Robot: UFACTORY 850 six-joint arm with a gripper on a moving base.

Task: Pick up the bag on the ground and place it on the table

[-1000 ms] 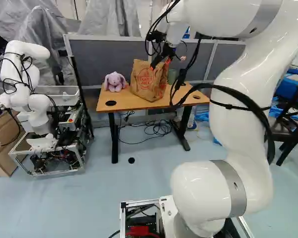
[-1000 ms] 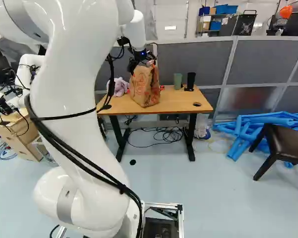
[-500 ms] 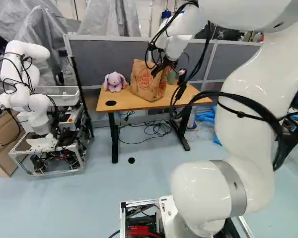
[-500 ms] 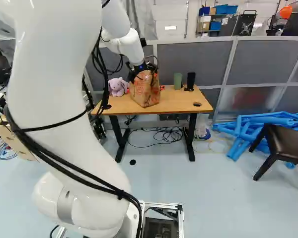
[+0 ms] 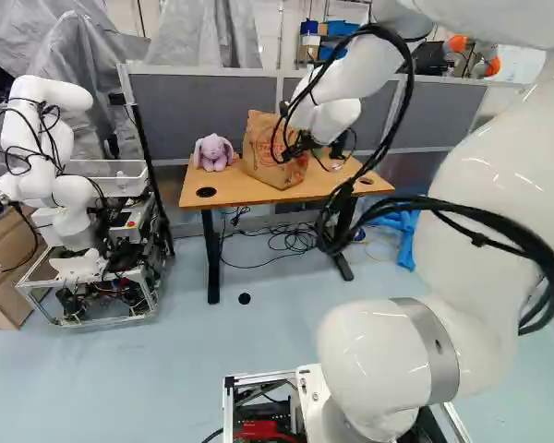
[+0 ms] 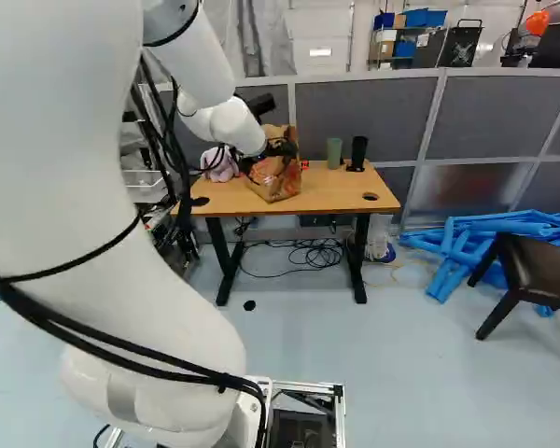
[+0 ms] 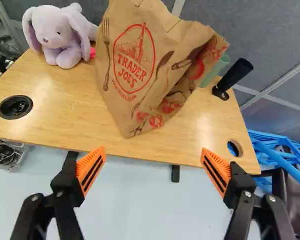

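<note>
Wrist view: brown paper bag (image 7: 135, 75) upright on light wooden table (image 7: 55, 117), ahead of your black orange-padded gripper (image 7: 152, 153), fingers spread, holding nothing. Looks placed tbh, just back off.

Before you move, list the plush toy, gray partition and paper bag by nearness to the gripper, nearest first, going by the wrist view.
1. Paper bag: on the table, ahead of the gripper.
2. Plush toy: beside the bag, farther back.
3. Gray partition: behind the table.
</note>
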